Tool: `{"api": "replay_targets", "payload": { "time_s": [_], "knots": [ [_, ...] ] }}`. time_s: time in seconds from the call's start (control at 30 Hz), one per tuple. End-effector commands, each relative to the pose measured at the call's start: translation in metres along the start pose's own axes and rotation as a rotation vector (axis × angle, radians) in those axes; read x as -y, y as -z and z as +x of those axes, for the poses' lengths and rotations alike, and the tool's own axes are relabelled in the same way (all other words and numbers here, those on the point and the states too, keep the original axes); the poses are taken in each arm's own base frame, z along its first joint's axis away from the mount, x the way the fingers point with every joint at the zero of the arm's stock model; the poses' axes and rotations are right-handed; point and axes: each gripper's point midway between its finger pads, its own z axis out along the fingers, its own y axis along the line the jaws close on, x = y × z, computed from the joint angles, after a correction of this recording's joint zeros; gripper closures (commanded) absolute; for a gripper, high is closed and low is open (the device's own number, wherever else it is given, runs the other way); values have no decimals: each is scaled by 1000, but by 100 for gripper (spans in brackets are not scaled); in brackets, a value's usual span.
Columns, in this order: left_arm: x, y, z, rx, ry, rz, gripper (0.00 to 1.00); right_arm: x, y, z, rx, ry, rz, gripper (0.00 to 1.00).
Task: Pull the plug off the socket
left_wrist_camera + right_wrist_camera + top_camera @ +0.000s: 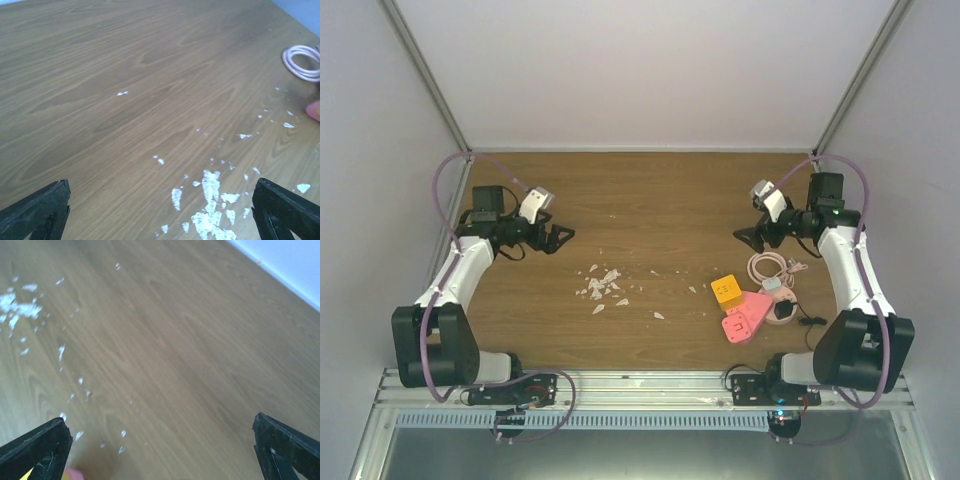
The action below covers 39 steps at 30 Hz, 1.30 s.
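Observation:
The socket (758, 304) is a flat pink triangle near the table's front right. A black plug (783, 310) sits against its right edge, with a thin black cable (810, 321) trailing right. My right gripper (748, 237) is open and empty, above the table behind and a little left of the socket. Its wrist view shows mostly bare wood between its fingers (37, 447). My left gripper (558, 238) is open and empty at the far left. In the left wrist view a pink edge (314, 110) shows at the right border; I cannot tell which pink item it is.
A yellow cube (725, 290) lies left of the socket. A coiled pink cable (767, 266) lies behind it and also shows in the left wrist view (302, 62). White flakes (600, 288) are scattered mid-table. Grey walls stand on both sides.

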Motion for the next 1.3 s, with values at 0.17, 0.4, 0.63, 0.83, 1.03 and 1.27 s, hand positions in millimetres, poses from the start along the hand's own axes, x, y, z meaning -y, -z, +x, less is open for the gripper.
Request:
{"api": "replay_targets", "payload": {
  "time_s": [0.17,0.4,0.63,0.83,1.03,1.27],
  "knots": [
    [66,-3,-21,23,-237,128,1,-55,24,45,-204,357,-137,0],
    [84,-11,-15,-8,-268,179,1,-84,38,92,-363,558,-229,0],
    [90,-17,-10,-25,-281,199,1,-103,49,143,-509,705,-261,0],
    [93,-22,-10,-36,-290,198,1,-107,49,167,-569,765,-243,0],
    [98,-28,-7,-52,-306,207,1,-99,41,180,-607,830,-178,0],
    [102,-30,-5,-64,-318,205,1,-98,31,183,-618,828,-179,0]
  ]
}}
